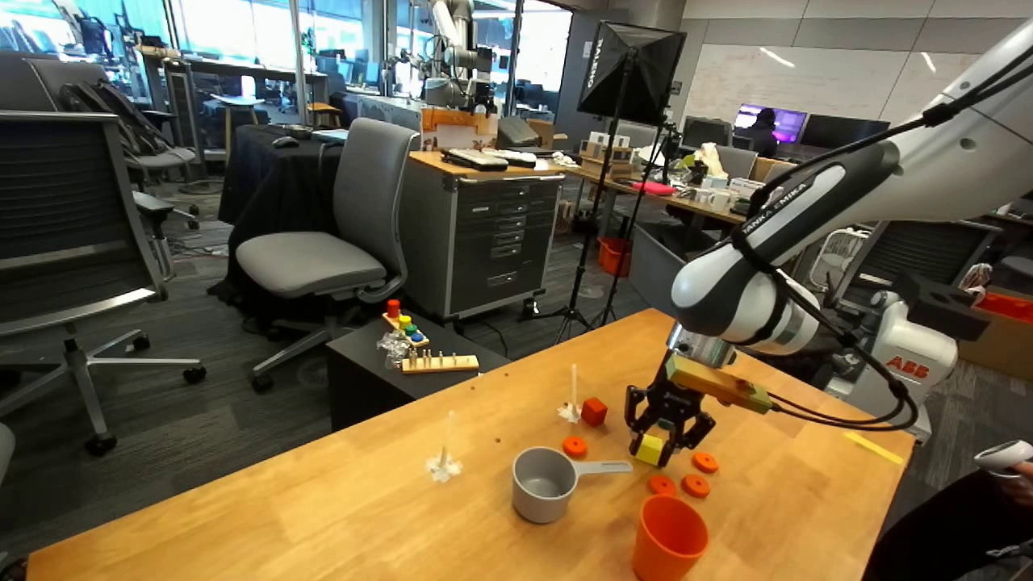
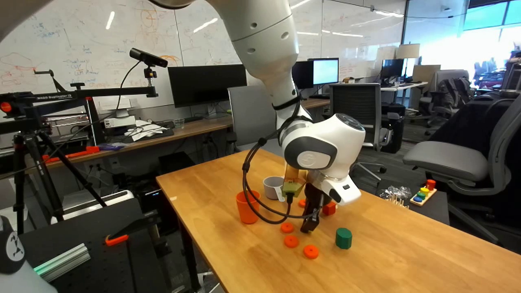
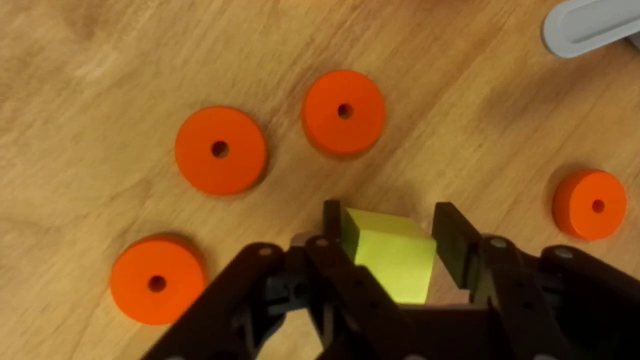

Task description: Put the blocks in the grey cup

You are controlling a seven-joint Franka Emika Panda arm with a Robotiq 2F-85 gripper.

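On a brown wood worktop (image 1: 387, 532), in a room with grey chairs (image 1: 311, 258) and screens (image 2: 203, 83): a grey cup (image 1: 533, 504). Near its handle (image 1: 605, 467), a yellow block (image 3: 395, 260), with fingers (image 3: 452, 235) spread around it and a small gap at one side. In plain sight in an exterior view: a green block (image 2: 344, 238), farther from the cup. In the wrist view: of the cup, mostly just the handle.

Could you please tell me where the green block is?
In an exterior view, the green block stands on the table, just right of the nearest orange disc.
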